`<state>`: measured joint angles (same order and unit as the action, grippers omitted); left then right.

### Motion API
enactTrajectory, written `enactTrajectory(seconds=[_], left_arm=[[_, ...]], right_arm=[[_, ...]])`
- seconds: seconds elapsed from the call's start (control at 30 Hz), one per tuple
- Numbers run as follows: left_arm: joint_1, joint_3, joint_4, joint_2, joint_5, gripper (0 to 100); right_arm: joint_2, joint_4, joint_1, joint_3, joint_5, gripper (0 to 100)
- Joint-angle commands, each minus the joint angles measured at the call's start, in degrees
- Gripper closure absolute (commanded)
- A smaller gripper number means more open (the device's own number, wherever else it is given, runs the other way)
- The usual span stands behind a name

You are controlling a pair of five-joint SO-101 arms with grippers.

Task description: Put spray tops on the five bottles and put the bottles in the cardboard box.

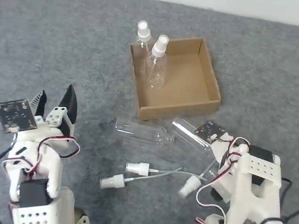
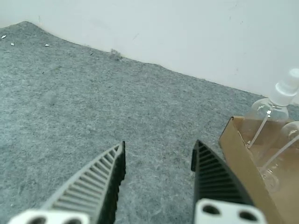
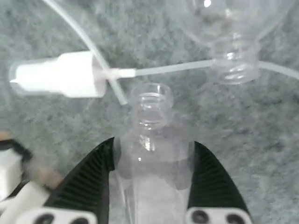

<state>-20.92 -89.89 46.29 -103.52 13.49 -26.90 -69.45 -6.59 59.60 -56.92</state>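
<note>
Far left, near edge: left gripper (image 1: 55, 101) (image 2: 160, 147), black ribbed fingers spread wide apart, clamped on nothing, above the grey felt-covered counter (image 1: 48, 32).

Middle, far: left capped bottle (image 1: 142, 47) and right capped bottle (image 1: 157, 67), both clear plastic, upright, each with a white spray top. Stand side by side at the far left corner of the shallow brown cardboard box (image 1: 178, 110) (image 2: 238, 149).

Just near of the box: bare clear plastic bottle (image 1: 140, 130) on its side, neck to the right.

Nearer still, apart on the counter: left loose spray top (image 1: 113, 183), middle loose spray top (image 1: 137, 168) and right loose spray top (image 1: 190, 186), all white with thin tubes.

Right, beside the box's near corner: second bare clear bottle (image 1: 187, 131) (image 3: 152, 107), open-necked. Nearer, by the right loose spray top: third bare clear bottle, clamped at the shoulder by the right gripper (image 3: 153, 143).
</note>
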Motion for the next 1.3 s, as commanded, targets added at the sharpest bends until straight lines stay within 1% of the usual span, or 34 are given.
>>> enactTrajectory(seconds=[0.0, 0.23, 0.33, 0.53, 0.67, 0.77, 0.9, 0.97, 1.03, 1.27], left_arm=[[-0.1, 0.5, -1.7, -1.0, -0.4, 78], [-0.1, 0.5, -1.7, -1.0, -0.4, 78], [-0.1, 0.5, -1.7, -1.0, -0.4, 78], [-0.1, 0.5, -1.7, -1.0, -0.4, 78], [-0.1, 0.5, -1.7, -1.0, -0.4, 78], [-0.1, 0.5, -1.7, -1.0, -0.4, 78], [-0.1, 0.5, -1.8, -1.0, -0.4, 78], [-0.1, 0.5, -1.7, -1.0, -0.4, 78], [-0.1, 0.5, -1.7, -1.0, -0.4, 78], [-0.1, 0.5, -1.7, -1.0, -0.4, 78]], right_arm=[[-2.7, -7.0, -0.4, -7.5, -0.4, 93.5], [-2.8, -14.6, -0.3, -13.6, -0.3, 93.5], [-2.8, -15.1, -0.3, -14.0, 0.0, 93.5], [-2.8, -15.3, -0.3, -14.9, 3.4, 93.6], [-2.8, -17.3, 0.4, -17.7, 5.5, 93.5], [-2.8, -18.5, 3.6, -19.6, 9.8, 93.6], [-2.8, -20.2, 9.4, -23.1, 19.6, 93.6], [-2.8, -21.9, 11.1, -25.7, 23.1, 93.6], [-2.8, -23.4, 12.4, -28.1, 25.8, 93.6], [-2.9, -27.8, 16.0, -34.5, 31.5, 93.6]])
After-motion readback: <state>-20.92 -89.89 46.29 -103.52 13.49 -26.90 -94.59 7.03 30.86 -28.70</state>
